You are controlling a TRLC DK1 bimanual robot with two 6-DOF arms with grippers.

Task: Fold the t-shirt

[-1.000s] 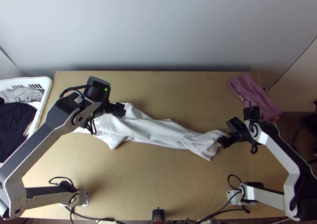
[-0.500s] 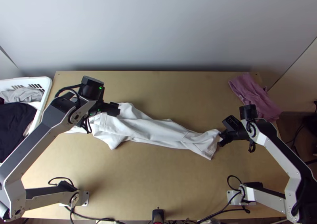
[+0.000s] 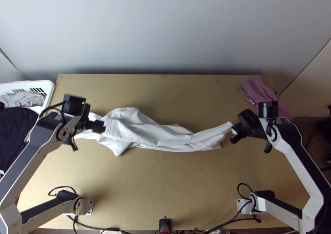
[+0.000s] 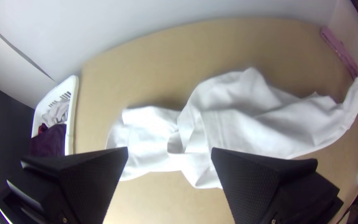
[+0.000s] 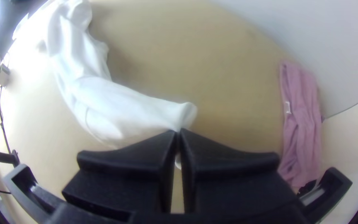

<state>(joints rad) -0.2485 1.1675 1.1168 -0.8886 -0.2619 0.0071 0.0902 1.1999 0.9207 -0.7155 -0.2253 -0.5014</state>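
Note:
Bunched lengthwise, the white t-shirt lies across the middle of the table, its right end lifted. My left gripper is above the shirt's left part in the top view. In the left wrist view the left gripper stands open over the t-shirt, nothing between its fingers. My right gripper is at the shirt's right end. In the right wrist view the right gripper is shut on a corner of the t-shirt, and a bit of cloth hangs below the fingertips.
A folded pink cloth lies at the table's back right corner. Left of the table stands a white basket with grey and dark clothes. Cables run along the near edge beside a small black device.
The left gripper has moved left over the shirt. The right gripper has closed on the shirt's right end and moved slightly away from the table's near edge, raising that end.

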